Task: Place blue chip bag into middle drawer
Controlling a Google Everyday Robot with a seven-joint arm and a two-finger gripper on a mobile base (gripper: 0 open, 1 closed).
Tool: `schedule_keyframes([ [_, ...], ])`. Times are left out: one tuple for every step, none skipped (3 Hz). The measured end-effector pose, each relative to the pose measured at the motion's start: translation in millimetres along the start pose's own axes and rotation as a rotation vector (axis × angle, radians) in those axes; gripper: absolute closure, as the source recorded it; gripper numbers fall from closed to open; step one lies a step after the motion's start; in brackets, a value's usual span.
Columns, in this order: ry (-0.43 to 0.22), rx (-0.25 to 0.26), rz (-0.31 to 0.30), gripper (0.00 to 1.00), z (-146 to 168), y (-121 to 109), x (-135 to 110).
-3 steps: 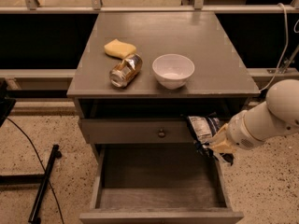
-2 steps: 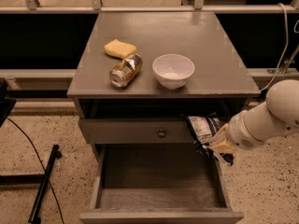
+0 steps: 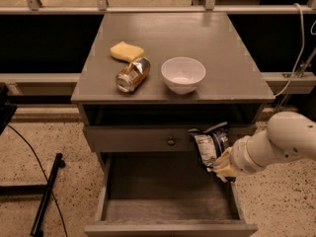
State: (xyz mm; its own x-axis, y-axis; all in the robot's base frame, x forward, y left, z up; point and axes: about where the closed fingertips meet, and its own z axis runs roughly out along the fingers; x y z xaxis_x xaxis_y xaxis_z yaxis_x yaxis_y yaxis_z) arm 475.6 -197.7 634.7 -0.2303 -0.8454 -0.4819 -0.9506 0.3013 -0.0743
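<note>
The gripper moved down. The gripper (image 3: pixel 220 166), jaws clamped on the crinkly blue foil chip bag (image 3: pixel 210 143), hangs over the right edge of the open grey wooden drawer (image 3: pixel 163 204); lower it next.

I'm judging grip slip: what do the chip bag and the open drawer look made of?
The blue chip bag looks like glossy foil film: wrinkled, with highlights. The middle drawer seems matte grey-painted wood: flat boards. The gripper holds the bag above the drawer's right side.
</note>
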Motion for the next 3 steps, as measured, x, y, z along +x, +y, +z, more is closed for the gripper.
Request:
schedule_keyframes([
  [-0.023,-0.019,-0.009,1.00,37.6,4.7,18.1],
  [-0.038,-0.038,-0.018,1.00,61.3,8.9,29.6],
  [-0.039,-0.053,-0.017,1.00,78.2,11.2,39.3],
])
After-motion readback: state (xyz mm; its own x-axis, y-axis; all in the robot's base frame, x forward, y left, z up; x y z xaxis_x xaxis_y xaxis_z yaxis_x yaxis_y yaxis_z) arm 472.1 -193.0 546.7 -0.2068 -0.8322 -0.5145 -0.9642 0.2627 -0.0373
